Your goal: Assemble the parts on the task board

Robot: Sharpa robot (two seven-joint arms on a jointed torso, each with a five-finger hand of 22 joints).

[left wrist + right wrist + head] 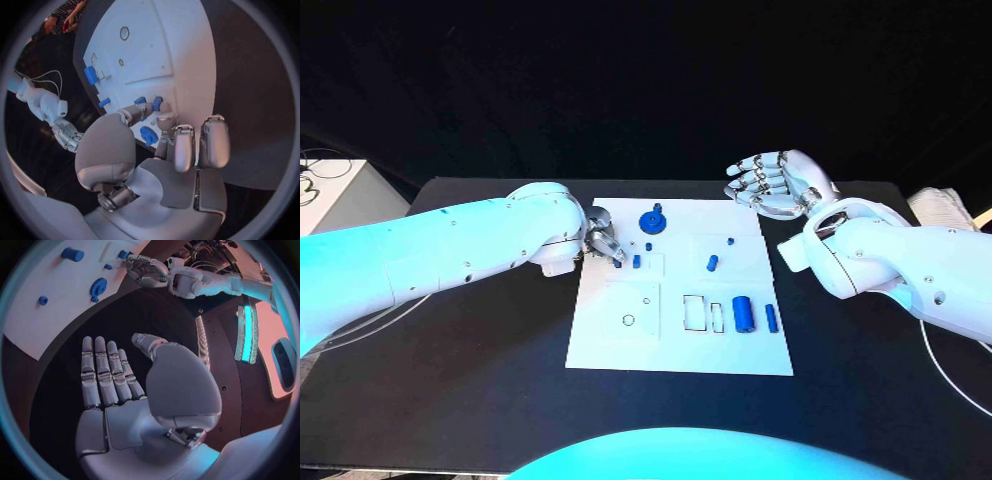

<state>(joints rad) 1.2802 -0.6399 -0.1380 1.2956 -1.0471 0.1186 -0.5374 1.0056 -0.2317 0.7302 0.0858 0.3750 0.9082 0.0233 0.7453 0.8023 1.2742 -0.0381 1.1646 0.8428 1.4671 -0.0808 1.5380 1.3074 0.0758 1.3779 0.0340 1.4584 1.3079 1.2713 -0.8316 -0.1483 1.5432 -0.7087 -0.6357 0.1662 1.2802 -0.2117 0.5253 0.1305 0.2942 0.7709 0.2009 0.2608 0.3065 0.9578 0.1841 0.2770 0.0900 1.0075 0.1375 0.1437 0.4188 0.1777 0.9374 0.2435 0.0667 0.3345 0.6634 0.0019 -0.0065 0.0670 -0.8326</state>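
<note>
Fingertips (pixel 164 120) of my left silver many-fingered hand (pixel 604 243) pinch a small blue cylindrical part (pixel 619 262) at the left side of the flat white rectangular task board (pixel 678 345), which lies mid-table on the black table (pixel 459 380). My right silver hand (pixel 776 183) hovers past the board's far right corner, fingers straight, side by side, holding nothing. On the board I note a round blue disc part (pixel 653 221) and a larger blue cylinder (pixel 743 313), apart.
</note>
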